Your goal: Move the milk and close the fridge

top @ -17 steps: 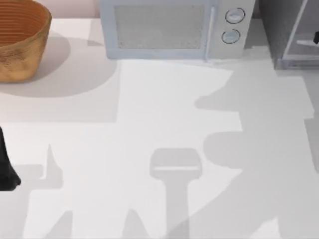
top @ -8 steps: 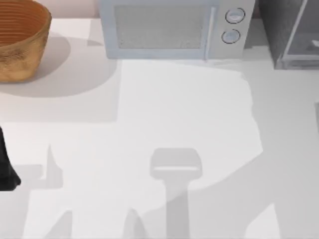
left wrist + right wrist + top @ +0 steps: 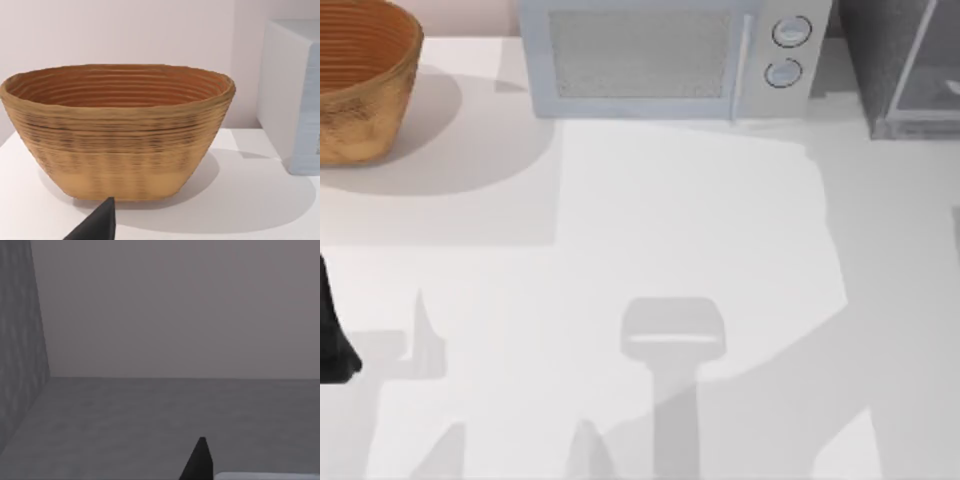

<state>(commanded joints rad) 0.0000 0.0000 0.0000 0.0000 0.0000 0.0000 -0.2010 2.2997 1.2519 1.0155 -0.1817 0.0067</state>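
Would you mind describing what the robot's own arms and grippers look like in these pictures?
Little of them is in frame. The left arm appears at the top view's left edge as a plain, matte black, tapering shape without visible cables or markings. The left wrist view shows one black, wedge-shaped fingertip of the left gripper, and the right wrist view one black pointed fingertip of the right gripper.

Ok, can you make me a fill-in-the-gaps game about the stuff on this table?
1. The microwave has ____ round dials on its front.
2. The woven basket sits at the table's far ____ corner in the top view.
3. The dark grey speckled fridge stands to the ____ of the microwave.
4. The table top is ____ in colour.

Missing words: two; left; right; white
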